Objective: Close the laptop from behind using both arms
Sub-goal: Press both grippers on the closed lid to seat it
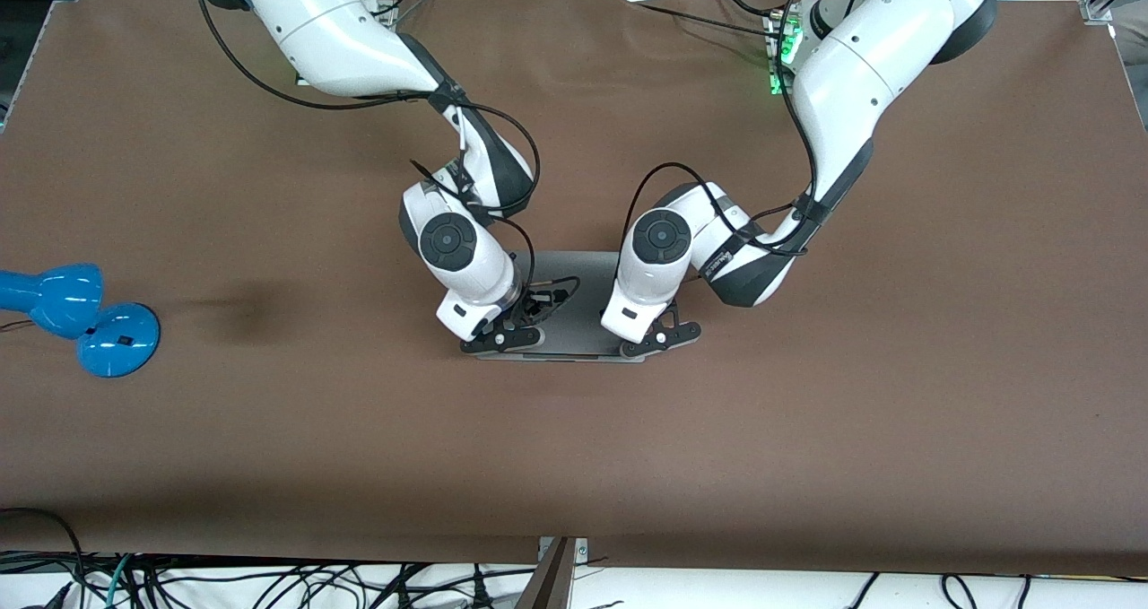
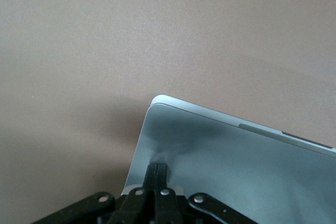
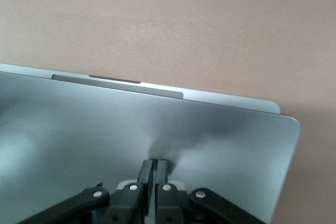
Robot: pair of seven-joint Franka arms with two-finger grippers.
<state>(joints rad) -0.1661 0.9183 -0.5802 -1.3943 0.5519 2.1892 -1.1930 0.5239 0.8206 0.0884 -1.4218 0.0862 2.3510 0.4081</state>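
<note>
The silver-grey laptop [image 1: 578, 308] lies in the middle of the table with its lid folded down almost flat onto its base. My left gripper [image 1: 661, 340] is shut, and its fingertips rest on the lid near the corner toward the left arm's end. My right gripper [image 1: 504, 340] is shut, with its fingertips on the lid near the other corner. In the left wrist view the gripper [image 2: 156, 167] touches the lid [image 2: 236, 166], and the base's edge shows just past it. In the right wrist view the gripper [image 3: 156, 162] touches the lid [image 3: 105, 129] the same way. Screen and keyboard are hidden.
A blue desk lamp [image 1: 81, 317] lies at the right arm's end of the table. A box with green lights [image 1: 782, 53] stands by the left arm's base. Brown tabletop [image 1: 574, 465] surrounds the laptop.
</note>
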